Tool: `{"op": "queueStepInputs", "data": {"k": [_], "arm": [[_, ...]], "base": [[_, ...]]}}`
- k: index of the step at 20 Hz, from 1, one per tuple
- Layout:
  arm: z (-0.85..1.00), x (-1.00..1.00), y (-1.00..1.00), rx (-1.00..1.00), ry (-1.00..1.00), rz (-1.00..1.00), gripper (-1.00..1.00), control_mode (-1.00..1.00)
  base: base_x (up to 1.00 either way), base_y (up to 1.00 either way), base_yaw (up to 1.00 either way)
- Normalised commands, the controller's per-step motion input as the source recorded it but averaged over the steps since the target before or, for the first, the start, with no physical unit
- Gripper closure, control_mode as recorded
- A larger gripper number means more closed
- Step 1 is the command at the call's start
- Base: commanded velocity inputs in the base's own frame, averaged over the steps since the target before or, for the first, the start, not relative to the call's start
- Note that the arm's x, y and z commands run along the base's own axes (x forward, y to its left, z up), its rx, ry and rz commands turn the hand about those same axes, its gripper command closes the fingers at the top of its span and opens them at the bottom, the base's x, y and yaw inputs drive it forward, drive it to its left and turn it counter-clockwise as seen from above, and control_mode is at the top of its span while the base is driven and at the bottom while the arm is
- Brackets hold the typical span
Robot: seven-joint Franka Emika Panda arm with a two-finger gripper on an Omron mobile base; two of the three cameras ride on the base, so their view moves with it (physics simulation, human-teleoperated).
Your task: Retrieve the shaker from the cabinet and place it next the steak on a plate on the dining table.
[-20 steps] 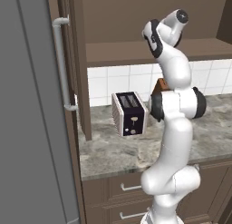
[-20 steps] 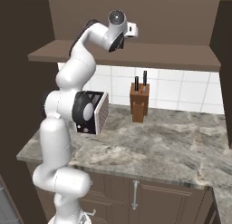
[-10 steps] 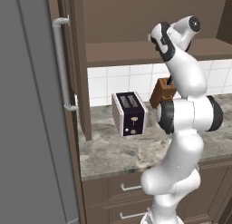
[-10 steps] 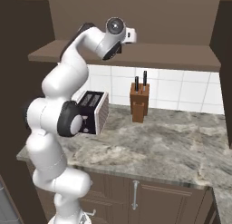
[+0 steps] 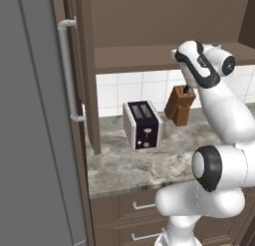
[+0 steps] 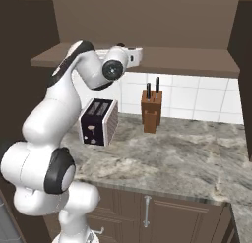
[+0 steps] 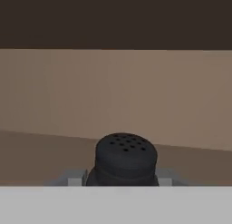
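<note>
The pincer (image 6: 139, 53) reaches level over the cabinet (image 6: 197, 25) shelf, and in the hand view the shaker (image 7: 125, 158) stands upright dead ahead, low between its grey fingers (image 7: 72, 177). Whether they already clamp it, I cannot tell. It stands near the shelf's front edge, above the counter (image 6: 187, 156).

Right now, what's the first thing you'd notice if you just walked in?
The big white robot arm, reaching its hand up to the cabinet shelf. In the hand view, the black shaker with little holes on top sits right in front of the camera. Below, a toaster and a brown knife block stand on the stone counter.
</note>
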Motion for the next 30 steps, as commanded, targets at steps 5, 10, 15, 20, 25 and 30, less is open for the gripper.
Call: {"op": "queueStepInputs", "data": {"k": [5, 10, 15, 20, 25, 30], "arm": [[0.01, -1.0, -0.21, 0.0, -0.22, 0.0, 1.0, -1.0], [0.0, -0.98, -0.3, -0.02, -0.03, 0.0, 1.0, -1.0], [-0.02, -0.53, -0.23, -0.02, 0.07, 0.0, 1.0, -1.0], [0.0, -0.35, -0.06, -0.03, 0.07, 0.0, 1.0, -1.0], [0.0, -0.35, -0.05, -0.03, 0.07, 0.0, 1.0, -1.0], [-0.01, -0.19, 0.0, -0.05, 0.09, 0.0, 1.0, -1.0]], "base": [[0.0, 0.0, 0.0], [0.0, 0.0, 0.0], [0.0, 0.0, 0.0], [0.0, 0.0, 0.0], [0.0, 0.0, 0.0], [0.0, 0.0, 0.0]]}}
